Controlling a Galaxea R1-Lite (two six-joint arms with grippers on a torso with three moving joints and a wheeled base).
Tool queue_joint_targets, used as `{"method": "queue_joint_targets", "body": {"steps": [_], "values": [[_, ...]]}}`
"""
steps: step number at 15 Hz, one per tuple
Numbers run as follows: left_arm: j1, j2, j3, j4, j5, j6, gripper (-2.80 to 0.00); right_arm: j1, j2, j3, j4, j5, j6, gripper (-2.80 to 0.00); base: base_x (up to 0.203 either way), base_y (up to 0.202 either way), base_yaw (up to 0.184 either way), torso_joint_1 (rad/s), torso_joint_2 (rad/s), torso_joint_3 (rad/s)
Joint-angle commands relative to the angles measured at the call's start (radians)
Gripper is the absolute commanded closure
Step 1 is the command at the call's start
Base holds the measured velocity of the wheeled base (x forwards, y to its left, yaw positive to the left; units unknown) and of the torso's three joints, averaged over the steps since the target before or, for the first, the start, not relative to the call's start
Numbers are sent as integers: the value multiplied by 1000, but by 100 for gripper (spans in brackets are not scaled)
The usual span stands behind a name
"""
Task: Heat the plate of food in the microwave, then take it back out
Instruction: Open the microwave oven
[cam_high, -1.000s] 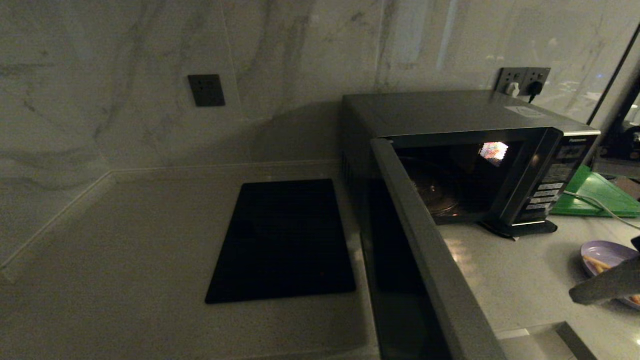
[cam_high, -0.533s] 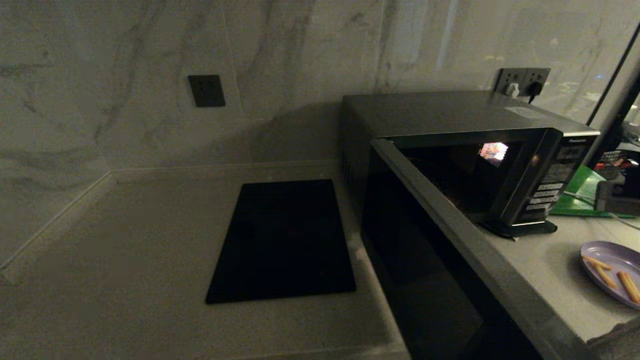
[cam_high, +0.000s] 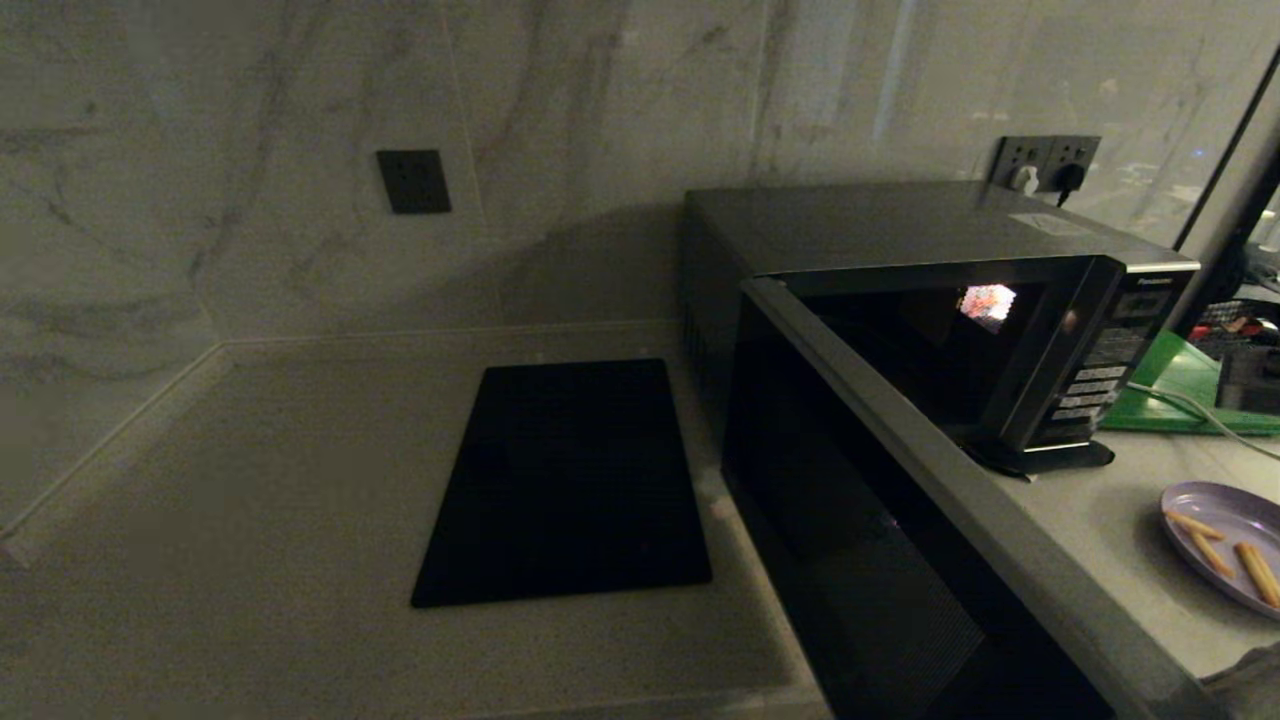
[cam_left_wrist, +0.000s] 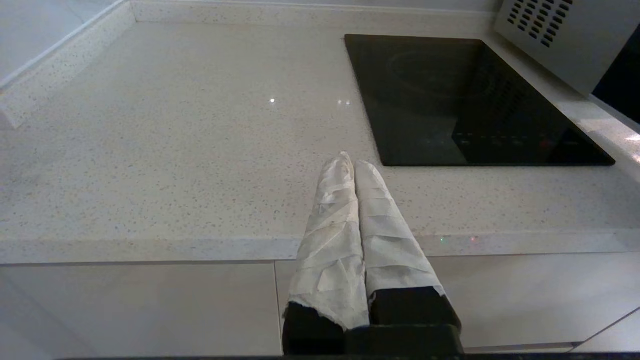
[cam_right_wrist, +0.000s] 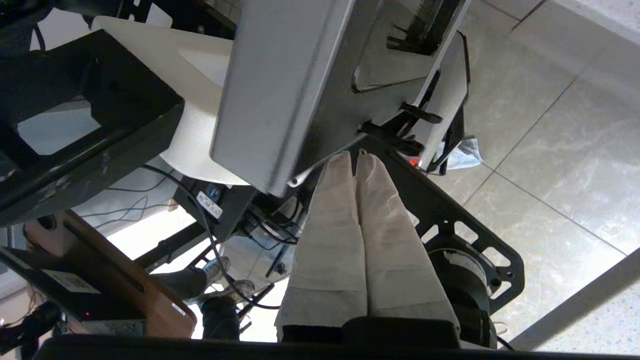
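The microwave (cam_high: 900, 225) stands at the back right of the counter with its dark glass door (cam_high: 840, 520) swung wide open toward me; the cavity is dark but a bright patch shows inside it. The plate of food (cam_high: 1225, 560), light purple with orange-tan sticks, rests on the counter right of the door, in front of the keypad (cam_high: 1095, 385). My right gripper (cam_right_wrist: 354, 156) is shut and empty, pointing down off the counter at the floor and the robot's base. My left gripper (cam_left_wrist: 352, 161) is shut and empty above the counter's front edge, near the black slab (cam_left_wrist: 465, 100).
The open door juts out past the counter's front. A green board (cam_high: 1190, 385) and a white cable (cam_high: 1190, 410) lie right of the microwave. The flat black slab (cam_high: 570, 480) lies left of it. Marble walls enclose the back and left.
The microwave door has swung slightly toward closed. My right gripper, a second ago in front of the plate, has dropped away to the lower right, leaving the plate uncovered.
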Motion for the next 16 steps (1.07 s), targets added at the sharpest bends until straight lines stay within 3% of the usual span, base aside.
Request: {"method": "queue_joint_targets", "body": {"steps": [1, 4, 6, 9, 14, 16], "values": [[1, 1, 0, 0, 0, 0, 0, 0, 1, -1, 7, 1, 1, 0, 0, 0, 0, 0, 0, 0], [1, 2, 0, 0, 0, 0, 0, -24, -15, 3, 6, -3, 2, 0, 0, 0, 0, 0, 0, 0], [1, 2, 0, 0, 0, 0, 0, -124, -34, 3, 3, -3, 2, 0, 0, 0, 0, 0, 0, 0], [1, 2, 0, 0, 0, 0, 0, -375, -72, 16, -21, -5, 3, 0, 0, 0, 0, 0, 0, 0], [1, 2, 0, 0, 0, 0, 0, -909, -87, 48, -154, -54, 17, 0, 0, 0, 0, 0, 0, 0], [1, 2, 0, 0, 0, 0, 0, -1063, -44, 80, -242, -71, 126, 0, 0, 0, 0, 0, 0, 0]]}}
